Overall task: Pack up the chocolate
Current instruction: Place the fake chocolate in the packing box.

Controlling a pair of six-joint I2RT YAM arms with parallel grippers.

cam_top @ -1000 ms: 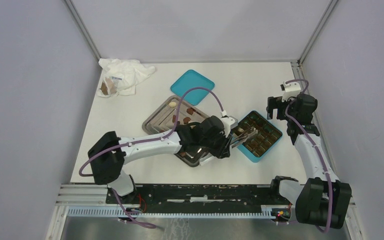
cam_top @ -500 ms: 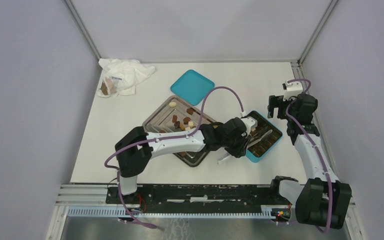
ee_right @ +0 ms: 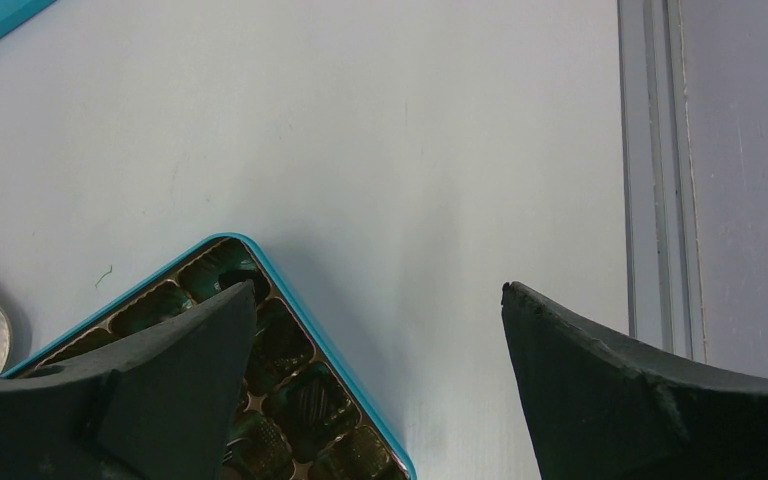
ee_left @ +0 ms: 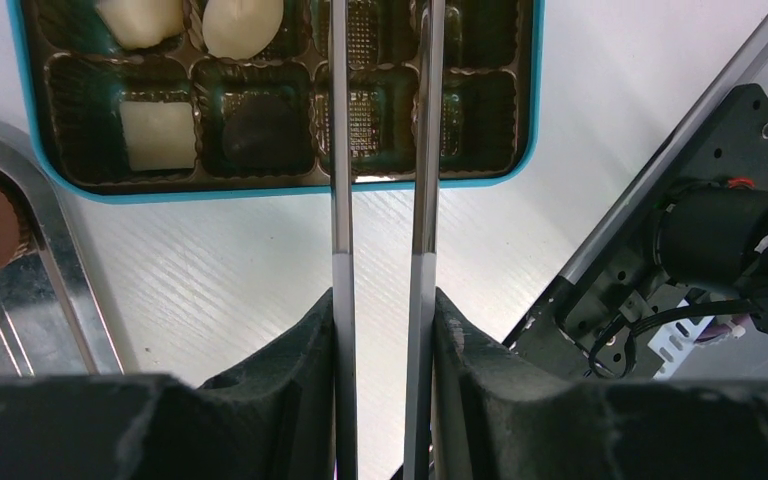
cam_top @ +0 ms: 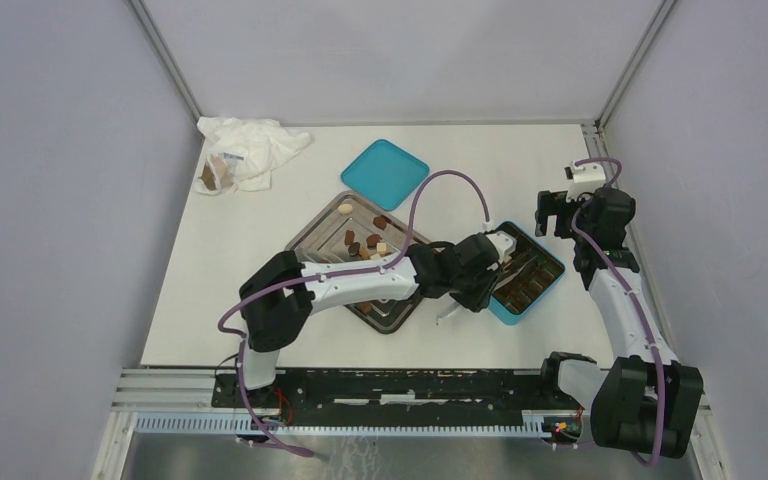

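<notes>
Smooth cream chocolate (ee_left: 158, 135) sits in ribbed cups (ee_left: 482, 100).

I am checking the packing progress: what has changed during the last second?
The left gripper moved right, from the steel tray's edge to above the teal box, its arm stretching out. Whether it holds anything cannot be seen. The right gripper, open, the tray, the teal lid and the white bag stayed put.

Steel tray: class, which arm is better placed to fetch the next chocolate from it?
Probably left: the left gripper hangs over the teal box beside the steel tray; the right gripper is farther off.
</notes>
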